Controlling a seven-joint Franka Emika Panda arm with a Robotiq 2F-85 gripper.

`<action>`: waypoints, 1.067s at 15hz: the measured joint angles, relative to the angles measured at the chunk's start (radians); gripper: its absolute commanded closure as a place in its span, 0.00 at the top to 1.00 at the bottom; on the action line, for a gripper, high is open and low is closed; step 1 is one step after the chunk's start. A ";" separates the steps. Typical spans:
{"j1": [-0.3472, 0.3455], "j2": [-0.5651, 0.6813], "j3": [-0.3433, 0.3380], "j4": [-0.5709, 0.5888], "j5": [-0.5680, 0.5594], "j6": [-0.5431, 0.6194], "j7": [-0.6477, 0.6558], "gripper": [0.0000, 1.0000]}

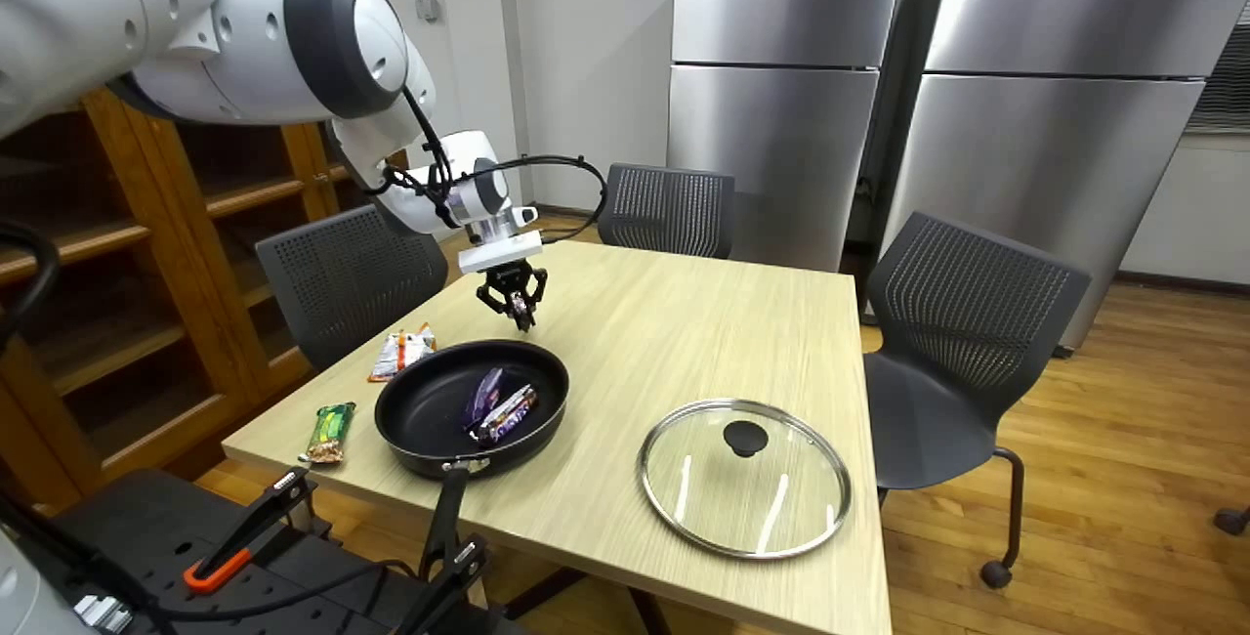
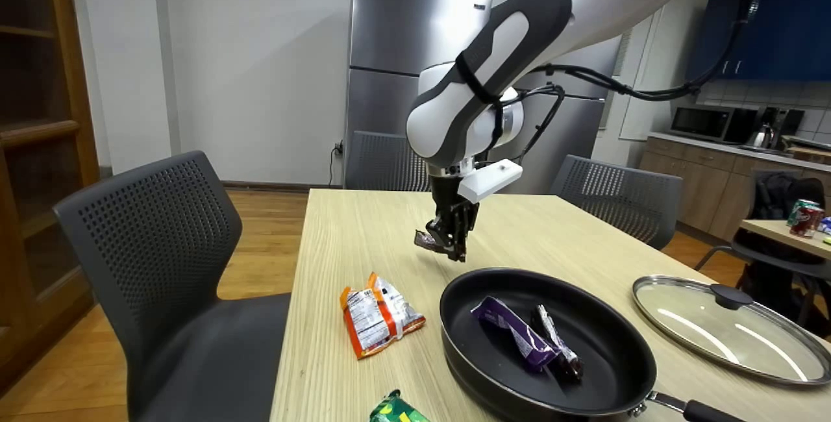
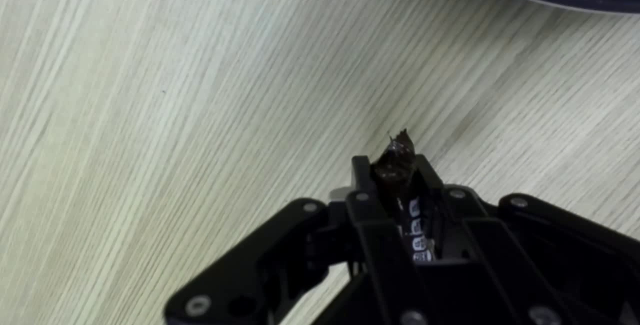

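My gripper (image 3: 392,167) is shut on a dark brown wrapped bar (image 3: 397,157) with white print; its crimped end pokes out past the fingertips in the wrist view. The bar (image 2: 430,242) also juts out sideways from the gripper (image 2: 456,247) in an exterior view. I am holding it above the wooden table, beyond the black frying pan (image 1: 420,410) and apart from it. Inside the pan lie a purple wrapper (image 2: 509,328) and a brown-and-white wrapped bar (image 2: 559,347), side by side. Part of the pan's rim (image 3: 560,1) shows at the wrist view's upper right.
Beside the pan are an orange-and-white snack bag (image 2: 384,317) and a green packet (image 1: 330,432). A glass lid with a black knob (image 1: 746,438) lies flat on the table. The pan's handle (image 1: 447,518) reaches past the table edge. Dark chairs (image 1: 962,352) stand around the table.
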 measured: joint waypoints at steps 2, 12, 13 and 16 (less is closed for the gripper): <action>0.011 -0.043 -0.014 -0.082 -0.010 0.054 0.039 0.06; 0.080 -0.290 -0.072 -0.517 -0.109 0.271 0.238 0.06; 0.090 -0.318 -0.079 -0.562 -0.121 0.285 0.259 0.06; 0.128 -0.403 -0.113 -0.704 -0.162 0.328 0.343 0.06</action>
